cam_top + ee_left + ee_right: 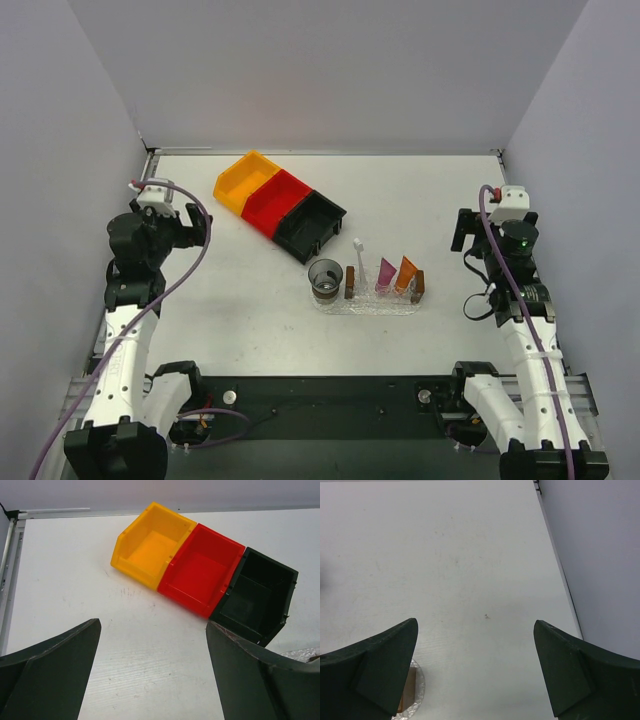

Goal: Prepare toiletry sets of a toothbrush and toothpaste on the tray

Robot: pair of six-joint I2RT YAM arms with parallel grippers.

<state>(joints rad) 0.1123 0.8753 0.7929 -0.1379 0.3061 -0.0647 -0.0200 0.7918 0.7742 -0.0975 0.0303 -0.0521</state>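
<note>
The clear bumpy tray [372, 308] lies at the table's middle. On it a clear rack with brown ends [350, 283] holds the thin white toothbrush [360, 260], leaning upright. To its right stand the magenta toothpaste tube [385, 276] and the orange one [405, 272]. My left gripper [200, 224] hovers at the far left, open and empty [152, 625] over bare table in front of the bins. My right gripper [462, 230] is open and empty [475, 622], right of the tray. One rounded end of the tray [419, 692] shows beside its left finger.
An orange bin [245, 178], a red bin [278, 200] and a black bin [311, 224] sit in a diagonal row behind the tray; all look empty in the left wrist view. A dark glass cup [325, 278] stands at the tray's left end. The table's right edge [560, 565] is close.
</note>
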